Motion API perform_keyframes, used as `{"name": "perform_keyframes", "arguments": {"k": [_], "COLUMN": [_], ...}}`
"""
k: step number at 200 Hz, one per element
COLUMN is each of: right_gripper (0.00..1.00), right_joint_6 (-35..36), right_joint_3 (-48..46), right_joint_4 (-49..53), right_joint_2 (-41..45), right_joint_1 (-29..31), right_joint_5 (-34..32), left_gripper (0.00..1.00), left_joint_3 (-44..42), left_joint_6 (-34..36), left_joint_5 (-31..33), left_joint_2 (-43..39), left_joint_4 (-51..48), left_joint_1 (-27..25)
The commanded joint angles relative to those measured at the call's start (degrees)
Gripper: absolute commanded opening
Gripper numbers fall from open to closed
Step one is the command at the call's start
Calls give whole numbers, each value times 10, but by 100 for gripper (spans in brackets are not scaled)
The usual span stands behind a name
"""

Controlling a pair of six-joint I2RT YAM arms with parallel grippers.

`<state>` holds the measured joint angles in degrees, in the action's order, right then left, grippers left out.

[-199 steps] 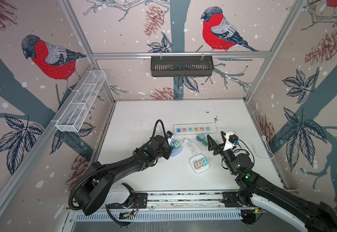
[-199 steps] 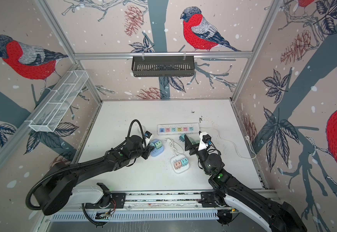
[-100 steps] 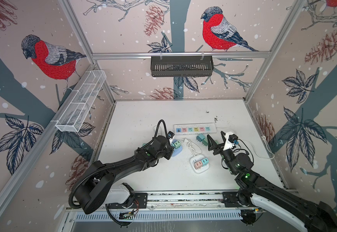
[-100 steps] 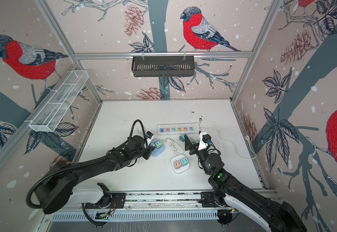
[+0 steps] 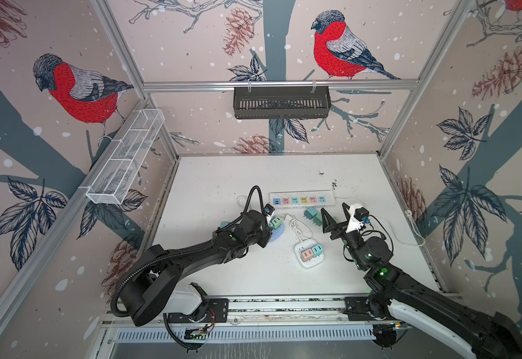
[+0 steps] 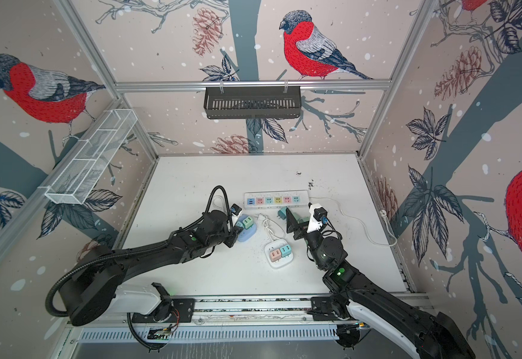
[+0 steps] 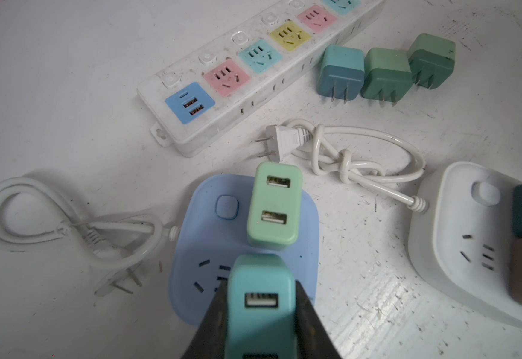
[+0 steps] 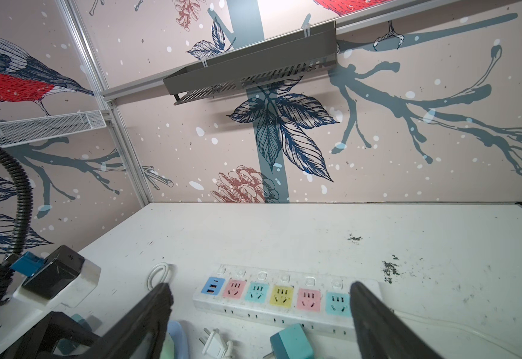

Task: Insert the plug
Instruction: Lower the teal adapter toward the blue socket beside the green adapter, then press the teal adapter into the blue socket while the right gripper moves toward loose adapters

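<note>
- Step in hand – lining up before insertion. The left fingers point(image 7: 311, 332) were clamped on a teal plug point(image 7: 261, 310), one finger on each side of its body, USB port facing the wrist camera.
- The teal plug hung over the near half of the blue socket block point(image 7: 197, 242), above the free set of slots point(image 7: 213, 273). Its prongs were hidden under the body, so I could not tell whether they touched the block or hung just clear of it.
- A light green plug point(image 7: 273, 205) already sat in the far half of the same block, just beside the held one – little room between the two.
- The right fingers point(image 8: 374, 323) stood wide apart and empty, raised over the surface point(image 5: 222, 186) near the power strip point(image 5: 301, 199) and well clear of the blue block.
- Three loose plugs point(image 7: 342, 73) lay beside the strip; the white socket block point(image 7: 458, 223) carried two more.
- Judgement: the next move calls for squaring the prongs to the slots, then a straight push down with the grip kept firm.
- Risks, as I judge them: the block may slide on the surface, since nothing braces it, and the held plug could nudge its green neighbour.
</note>
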<state>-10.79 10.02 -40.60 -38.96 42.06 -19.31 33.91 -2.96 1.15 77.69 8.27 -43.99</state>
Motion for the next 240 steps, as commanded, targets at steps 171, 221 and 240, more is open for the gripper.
{"name": "perform_keyframes", "arguments": {"k": [171, 221, 240], "right_gripper": [89, 92, 96], "right_joint_6": [-16, -30, -47], "right_joint_3": [3, 4, 5], "right_joint_4": [-3, 3, 6], "right_joint_2": [5, 4, 4], "right_joint_1": [-7, -13, -18], "right_joint_5": [7, -10, -19], "left_gripper": [0, 0, 0], "left_joint_3": [27, 10, 5], "left_joint_6": [-12, -37, -46], "left_joint_5": [-23, -28, -16], "left_joint_2": [9, -23, -24], "left_joint_4": [-80, -84, -89], "left_joint_1": [-39, -49, -61]}}
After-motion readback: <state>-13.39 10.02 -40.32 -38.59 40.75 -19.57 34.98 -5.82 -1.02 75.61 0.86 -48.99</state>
